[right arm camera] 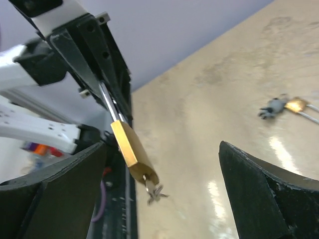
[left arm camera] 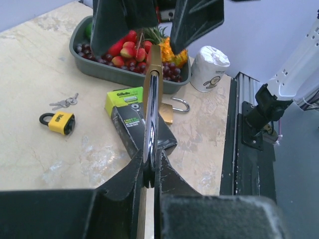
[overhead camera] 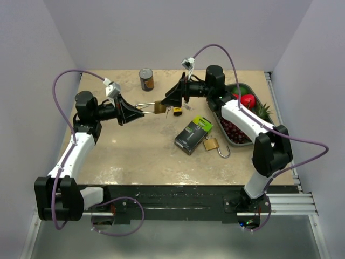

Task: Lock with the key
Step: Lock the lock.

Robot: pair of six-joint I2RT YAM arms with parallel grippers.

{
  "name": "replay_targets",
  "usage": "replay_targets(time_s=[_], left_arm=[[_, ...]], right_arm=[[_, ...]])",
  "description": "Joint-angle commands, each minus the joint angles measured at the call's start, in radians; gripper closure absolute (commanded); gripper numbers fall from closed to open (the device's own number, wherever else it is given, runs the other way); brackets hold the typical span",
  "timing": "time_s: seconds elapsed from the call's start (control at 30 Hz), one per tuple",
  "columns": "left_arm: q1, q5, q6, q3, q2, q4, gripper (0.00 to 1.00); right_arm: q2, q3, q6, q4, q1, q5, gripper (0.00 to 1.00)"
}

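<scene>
1. Holding a gold padlock up off the table, the left tool is pinched tight on the lock's shiny metal loop.
2. The padlock sticks out sideways in the air between the two tools, above the back half of the table.
3. A small key pokes out of the bottom end of the padlock.
4. The right tool is spread wide. Its two fingers sit on either side of the padlock and do not touch it or the key.
5. Down on the table, near the spot under the padlock, lies a yellow lock with a small bunch of keys close by.
6. A black and green box lies nearer the front, and a second gold lock sits just beside it.
7. A grey tray full of fruit sits on the right side, with a white roll next to it.
8. A can stands at the back.
</scene>
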Motion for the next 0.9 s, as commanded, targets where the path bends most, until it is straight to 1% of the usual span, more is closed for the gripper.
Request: replay_targets(time_s=[0.0,0.13,0.27,0.33,0.43,0.47,0.5,0.57,0.67,0.7,0.8,0.83,0.87], left_arm=[[0.005,0.034,0.045,0.064,-0.034,-0.009,1.0],[0.005,0.041,0.042,0.073,-0.041,-0.018,1.0],[0.005,0.051,0.023,0.087,-0.04,-0.02,1.0],[0.004,0.059,0.022,0.096,-0.038,-0.02,1.0],[0.004,0.076,0.02,0.109,-0.028,-0.029,1.0],[0.004,0.08,0.022,0.112,-0.029,-0.031,1.0],[0.001,0.08,0.023,0.11,-0.028,-0.032,1.0],[-0.004,0.09,0.029,0.11,-0.029,-0.032,1.0],[-0.019,0.099,0.058,0.11,-0.034,-0.05,1.0],[-0.024,0.099,0.069,0.11,-0.035,-0.073,1.0],[-0.026,0.099,0.089,0.107,-0.041,-0.089,1.0],[-0.026,0.099,0.092,0.109,-0.043,-0.09,1.0],[-0.026,0.097,0.105,0.109,-0.046,-0.092,1.0]], right_arm=[[-0.08,0.091,-0.468,-0.353,-0.012,0.044,0.01],[-0.115,0.07,-0.585,-0.367,-0.013,0.014,0.01],[-0.126,0.048,-0.614,-0.339,0.002,-0.063,0.02],[-0.131,0.048,-0.7,-0.394,0.017,-0.061,0.03],[-0.138,0.047,-0.792,-0.444,0.052,-0.064,0.07],[-0.141,0.047,-0.81,-0.454,0.072,-0.055,0.11],[-0.14,0.048,-0.85,-0.477,0.079,-0.04,0.12],[-0.137,0.048,-0.869,-0.477,0.095,-0.032,0.15],[-0.124,0.056,-0.866,-0.461,0.105,-0.037,0.22],[-0.121,0.059,-0.864,-0.461,0.108,-0.038,0.3],[-0.115,0.071,-0.886,-0.479,0.117,-0.043,0.5],[-0.117,0.073,-0.895,-0.487,0.122,-0.046,0.64],[-0.118,0.073,-0.903,-0.496,0.125,-0.051,0.7]])
